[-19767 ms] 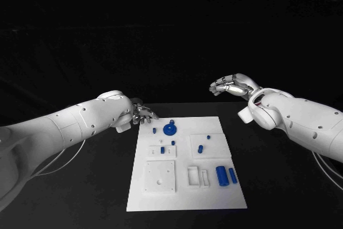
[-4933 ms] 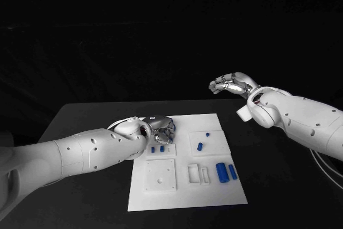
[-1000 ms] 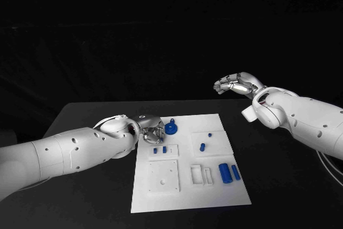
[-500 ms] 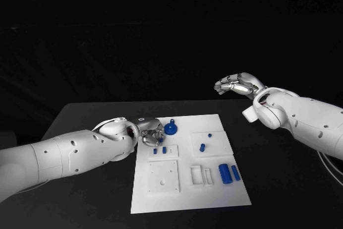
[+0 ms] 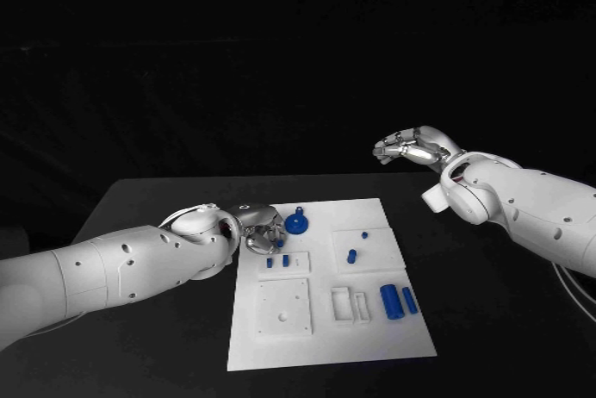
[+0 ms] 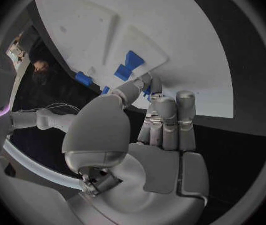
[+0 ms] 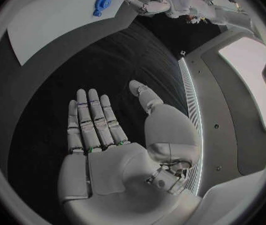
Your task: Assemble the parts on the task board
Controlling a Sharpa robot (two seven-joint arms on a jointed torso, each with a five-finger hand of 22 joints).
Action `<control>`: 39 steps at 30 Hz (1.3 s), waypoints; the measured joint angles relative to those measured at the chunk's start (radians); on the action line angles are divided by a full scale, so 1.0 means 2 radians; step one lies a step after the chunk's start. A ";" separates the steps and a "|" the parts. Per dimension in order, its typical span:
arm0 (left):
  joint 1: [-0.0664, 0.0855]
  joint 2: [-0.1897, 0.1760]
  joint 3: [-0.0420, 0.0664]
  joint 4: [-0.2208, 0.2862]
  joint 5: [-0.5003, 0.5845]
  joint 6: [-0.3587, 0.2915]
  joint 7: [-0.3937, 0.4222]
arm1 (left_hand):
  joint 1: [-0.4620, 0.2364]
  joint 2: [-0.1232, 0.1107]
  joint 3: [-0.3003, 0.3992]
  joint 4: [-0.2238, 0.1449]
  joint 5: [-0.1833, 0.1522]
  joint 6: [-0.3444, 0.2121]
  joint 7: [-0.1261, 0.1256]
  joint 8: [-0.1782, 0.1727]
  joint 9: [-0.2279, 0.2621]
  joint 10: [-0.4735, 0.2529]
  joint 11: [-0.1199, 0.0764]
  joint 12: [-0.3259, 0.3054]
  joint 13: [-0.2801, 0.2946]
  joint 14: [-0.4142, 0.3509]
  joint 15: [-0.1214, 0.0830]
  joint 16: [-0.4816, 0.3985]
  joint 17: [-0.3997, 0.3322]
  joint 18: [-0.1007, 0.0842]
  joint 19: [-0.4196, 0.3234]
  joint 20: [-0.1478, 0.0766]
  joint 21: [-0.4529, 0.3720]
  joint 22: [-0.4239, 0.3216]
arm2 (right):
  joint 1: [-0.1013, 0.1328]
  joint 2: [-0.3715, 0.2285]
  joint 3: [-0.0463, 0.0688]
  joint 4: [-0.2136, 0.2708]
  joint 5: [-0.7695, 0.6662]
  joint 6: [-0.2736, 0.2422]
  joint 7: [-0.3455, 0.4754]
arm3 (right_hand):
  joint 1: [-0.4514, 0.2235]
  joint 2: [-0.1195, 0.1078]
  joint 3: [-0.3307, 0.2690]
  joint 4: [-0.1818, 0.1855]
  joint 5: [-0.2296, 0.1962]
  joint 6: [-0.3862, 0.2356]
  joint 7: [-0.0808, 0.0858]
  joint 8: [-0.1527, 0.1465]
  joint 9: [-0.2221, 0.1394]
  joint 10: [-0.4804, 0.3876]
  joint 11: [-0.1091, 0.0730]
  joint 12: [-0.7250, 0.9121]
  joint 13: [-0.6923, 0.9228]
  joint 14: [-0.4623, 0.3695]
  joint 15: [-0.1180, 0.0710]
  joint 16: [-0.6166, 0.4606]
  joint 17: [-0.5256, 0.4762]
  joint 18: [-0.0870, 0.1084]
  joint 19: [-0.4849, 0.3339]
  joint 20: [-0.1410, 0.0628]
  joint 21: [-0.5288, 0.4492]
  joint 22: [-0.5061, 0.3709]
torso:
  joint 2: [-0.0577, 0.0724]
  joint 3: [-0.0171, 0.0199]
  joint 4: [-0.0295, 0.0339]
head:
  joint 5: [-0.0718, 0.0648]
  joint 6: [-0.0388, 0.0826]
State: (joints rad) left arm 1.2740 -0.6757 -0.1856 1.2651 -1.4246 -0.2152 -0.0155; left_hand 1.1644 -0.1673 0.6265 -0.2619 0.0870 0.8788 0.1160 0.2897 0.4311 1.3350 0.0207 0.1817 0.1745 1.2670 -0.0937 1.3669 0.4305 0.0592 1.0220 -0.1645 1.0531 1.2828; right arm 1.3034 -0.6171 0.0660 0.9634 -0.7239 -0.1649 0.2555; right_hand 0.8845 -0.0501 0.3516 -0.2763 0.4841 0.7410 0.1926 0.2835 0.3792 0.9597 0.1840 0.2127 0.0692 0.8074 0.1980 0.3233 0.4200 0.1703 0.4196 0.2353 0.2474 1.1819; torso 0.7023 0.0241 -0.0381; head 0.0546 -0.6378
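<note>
The white task board (image 5: 329,351) lies mid-table. My left hand (image 5: 263,230) hovers over its far-left corner, beside the round blue part (image 5: 297,223). In the left wrist view the left hand (image 6: 152,120) has its fingers held together, and thumb and fingertip pinch a small blue part (image 6: 147,91) just off the board (image 6: 170,35). Two blue pegs (image 5: 276,261) stand in a small raised block just nearer than that hand. My right hand (image 5: 410,146) is raised above the table's far right; the right hand (image 7: 102,135) holds nothing, fingers straight, thumb apart.
A second raised block carries two blue pegs (image 5: 356,245). Two blue cylinders (image 5: 396,301) lie near the board's right edge beside a white slotted frame (image 5: 348,305). A square plate with a hole (image 5: 283,306) sits at the near left. Black table surrounds the board.
Over the last second the left hand has barely shifted by the round part. Since the oldest frame it moved onto the board, and a second peg now stands in the small block. The right hand stays raised.
</note>
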 measured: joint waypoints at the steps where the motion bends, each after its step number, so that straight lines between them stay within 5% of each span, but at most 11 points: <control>1: 0.000 0.000 0.000 0.000 0.000 0.000 0.000 | 0.000 0.000 0.000 0.000 0.000 0.000 0.000 0.000 0.000 0.000 0.000 0.000 0.000 0.000 0.000 0.000 0.000 0.000 0.000 0.000 0.000 0.000 | 0.000 0.000 0.000 0.000 0.000 0.000 0.000 | 0.000 0.000 0.000 0.000 0.000 0.000 0.000 0.000 0.000 0.000 0.000 0.000 0.000 0.000 0.000 0.000 0.000 0.000 0.000 0.000 0.000 0.000 | 0.000 0.0000 0.0000 | 0.000 0.000; 9: 0.000 -0.004 0.000 -0.004 0.000 0.000 0.000 | 0.002 -0.002 0.000 0.000 -0.003 -0.001 -0.001 0.000 0.000 0.000 0.000 -0.002 0.001 0.000 0.000 -0.002 -0.001 0.000 0.000 0.000 0.000 0.000 | -0.001 -0.006 0.000 0.004 0.000 0.000 -0.001 | 0.001 -0.001 0.001 -0.001 0.000 0.000 0.000 0.000 -0.001 0.000 0.000 0.000 0.000 0.000 0.000 0.000 0.000 0.000 0.000 0.000 0.000 0.001 | 0.000 0.0000 -0.0001 | -0.001 0.001; 13: 0.000 -0.008 0.001 -0.012 0.003 -0.001 0.000 | 0.007 -0.007 0.000 0.000 -0.003 -0.003 0.000 0.000 0.000 -0.005 0.003 -0.010 0.000 -0.006 0.007 -0.010 -0.003 0.000 -0.002 0.001 -0.006 -0.001 | -0.002 -0.012 0.000 0.012 -0.007 0.001 -0.004 | 0.043 -0.011 0.015 -0.007 -0.012 0.000 0.000 0.003 -0.001 0.002 0.000 -0.002 0.000 0.000 0.000 0.001 -0.001 0.000 0.000 0.000 -0.002 0.005 | 0.000 -0.0001 0.0000 | -0.001 0.002; 16: 0.000 -0.012 0.003 -0.020 0.008 -0.005 0.004 | 0.013 -0.013 0.002 -0.002 -0.003 0.000 0.010 0.001 0.001 -0.033 0.015 -0.026 -0.005 -0.024 0.017 -0.026 -0.010 0.000 -0.019 0.006 -0.016 -0.004 | -0.005 -0.019 0.000 0.021 -0.018 0.004 -0.008 | 0.083 -0.017 0.031 -0.008 -0.024 0.000 0.000 0.006 -0.001 0.007 -0.002 -0.002 0.000 0.015 -0.008 0.013 0.002 0.002 0.017 0.002 0.000 0.007 | 0.000 -0.0001 0.0001 | -0.001 0.003; 18: 0.000 -0.014 0.006 -0.025 0.014 -0.009 0.008 | 0.014 -0.014 0.005 -0.005 -0.001 0.005 0.016 0.006 0.002 -0.048 0.024 -0.036 -0.008 -0.043 0.025 -0.044 -0.019 0.000 -0.035 0.012 -0.030 -0.008 | -0.007 -0.025 0.000 0.029 -0.030 0.009 -0.011 | 0.103 -0.018 0.040 -0.008 -0.031 0.008 0.001 0.011 -0.001 0.020 -0.006 0.002 0.001 0.044 -0.020 0.029 0.011 0.020 0.046 0.003 0.012 0.007 | 0.000 -0.0001 0.0002 | -0.002 0.004; 23: 0.000 -0.014 0.014 -0.039 0.041 -0.022 0.019 | 0.022 -0.014 0.011 -0.007 0.002 0.007 0.018 0.006 0.003 -0.054 0.029 -0.039 -0.008 -0.056 0.031 -0.062 -0.027 0.000 -0.051 0.018 -0.043 -0.012 | -0.010 -0.036 0.000 0.049 -0.071 0.019 -0.019 | 0.127 -0.019 0.054 -0.009 -0.043 0.034 0.003 0.025 0.005 0.054 -0.020 0.020 0.009 0.115 -0.056 0.071 0.037 0.039 0.124 0.001 0.036 0.000 | 0.000 -0.0004 0.0002 | -0.002 0.006; 28: 0.000 -0.018 0.024 -0.046 0.097 -0.038 0.033 | 0.022 -0.014 0.015 -0.006 0.005 0.006 0.019 0.009 0.003 -0.057 0.032 -0.041 -0.007 -0.069 0.033 -0.095 -0.042 0.000 -0.067 0.024 -0.065 -0.021 | -0.015 -0.045 0.000 0.070 -0.129 0.027 -0.028 | 0.129 -0.021 0.057 -0.009 -0.049 0.056 -0.009 0.039 0.016 0.080 -0.037 0.029 0.019 0.192 -0.093 0.119 0.077 0.039 0.223 -0.031 0.071 -0.009 | 0.000 -0.0004 0.0000 | -0.007 0.009; 31: 0.001 -0.023 0.030 -0.045 0.160 -0.045 0.044 | 0.022 -0.014 0.015 -0.006 0.005 0.005 0.020 0.010 0.003 -0.057 0.032 -0.041 -0.006 -0.069 0.033 -0.104 -0.045 0.000 -0.067 0.024 -0.069 -0.023 | -0.018 -0.053 0.000 0.089 -0.179 0.030 -0.036 | 0.134 -0.022 0.059 -0.010 -0.051 0.065 -0.013 0.042 0.021 0.093 -0.046 0.029 0.025 0.227 -0.105 0.150 0.106 0.039 0.275 -0.051 0.090 -0.014 | 0.000 -0.0005 -0.0002 | -0.012 0.010; 39: 0.008 -0.037 0.033 -0.025 0.384 -0.046 0.090 | 0.002 -0.001 0.007 0.001 0.005 0.004 0.022 0.012 0.003 -0.057 0.031 -0.041 -0.003 -0.074 0.035 -0.134 -0.056 0.000 -0.078 0.026 -0.088 -0.032 | -0.028 -0.067 -0.004 0.134 -0.316 0.029 -0.067 | 0.144 -0.032 0.046 -0.010 -0.066 0.071 -0.016 0.041 0.024 0.103 -0.053 0.011 0.031 0.271 -0.118 0.242 0.172 0.039 0.355 -0.087 0.132 0.000 | -0.001 -0.0002 -0.0002 | -0.021 0.014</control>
State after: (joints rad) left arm 1.2907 -0.7490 -0.1195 1.2160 -0.6571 -0.3063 0.1651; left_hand 1.1679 -0.1700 0.6405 -0.2592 0.0978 0.8859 0.1591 0.3129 0.4379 1.2210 0.0836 0.0998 0.1679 1.1185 -0.0235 1.0982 0.3178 0.0594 0.8663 -0.1125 0.8772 1.2190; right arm 1.2476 -0.7512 0.0585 1.2307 -1.3559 -0.1078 0.1212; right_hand 1.1719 -0.1137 0.4427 -0.2954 0.3524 0.8835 0.1608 0.3659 0.4277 1.1653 0.0785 0.2339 0.1321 1.3486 -0.0385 0.8066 0.7636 0.2477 1.1299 0.0616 0.5111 1.1813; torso 0.7009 0.0237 -0.0384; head 0.0125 -0.6094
